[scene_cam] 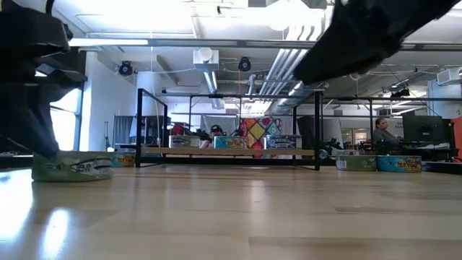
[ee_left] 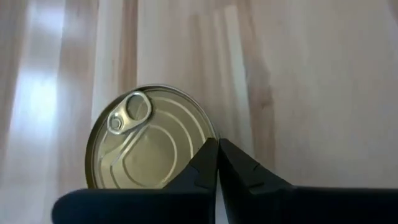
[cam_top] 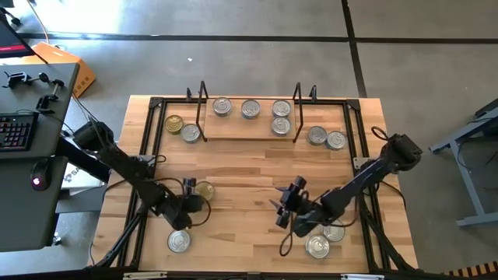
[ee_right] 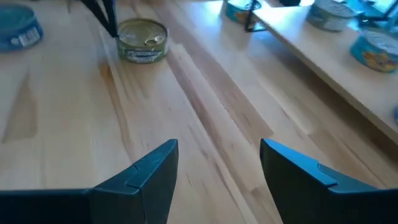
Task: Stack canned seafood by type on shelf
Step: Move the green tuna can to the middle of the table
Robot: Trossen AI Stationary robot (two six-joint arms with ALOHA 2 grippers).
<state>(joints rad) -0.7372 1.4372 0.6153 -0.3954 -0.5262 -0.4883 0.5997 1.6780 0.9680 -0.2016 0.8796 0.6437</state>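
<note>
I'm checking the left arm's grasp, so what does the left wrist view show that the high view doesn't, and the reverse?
Only the left wrist view: the left gripper has its jaws shut together beside the gold tin, at its rim, not around it; the pull tab shows.

Only the high view: the shelf with four tins on it, tins on the table at both its ends and near the front edge, and the right gripper open above bare wood.

Both: the gold tin on the table by the left gripper.

text: none legible | tin (scene_cam: 72,167) label — lettering too blurred
</note>
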